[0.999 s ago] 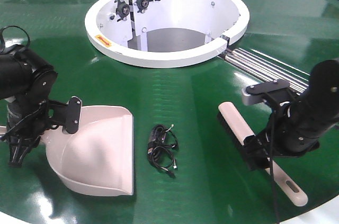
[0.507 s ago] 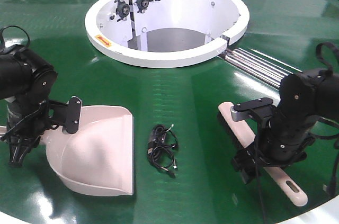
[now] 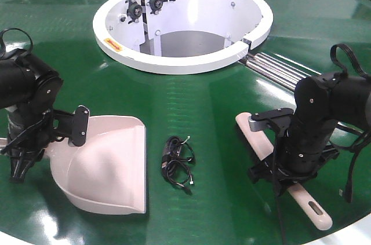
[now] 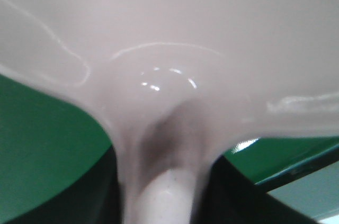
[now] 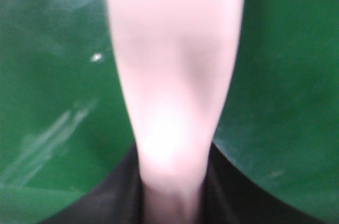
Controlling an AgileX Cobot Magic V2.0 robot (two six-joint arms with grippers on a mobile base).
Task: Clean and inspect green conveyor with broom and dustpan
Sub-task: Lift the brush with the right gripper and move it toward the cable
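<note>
Glossy green conveyor (image 3: pixel 220 112) filled the view. The left gripper (image 3: pixel 42 141) was closed round the handle of the dustpan (image 3: pixel 110 169), which lay flat near a black cable (image 3: pixel 177 164). The right gripper (image 3: pixel 290 169) clamped the broom (image 3: pixel 255 135) mid-handle. Judged best: keep bristles low, sweep leftward toward the pan's open edge.

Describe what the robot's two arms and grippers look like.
Both arms are matte black with bulky rounded joint housings. The left arm has thin black cables looping around it; the left gripper has a flat black finger plate dotted with small screws. The right arm carries black cable loops, and the right gripper is all black.
</note>
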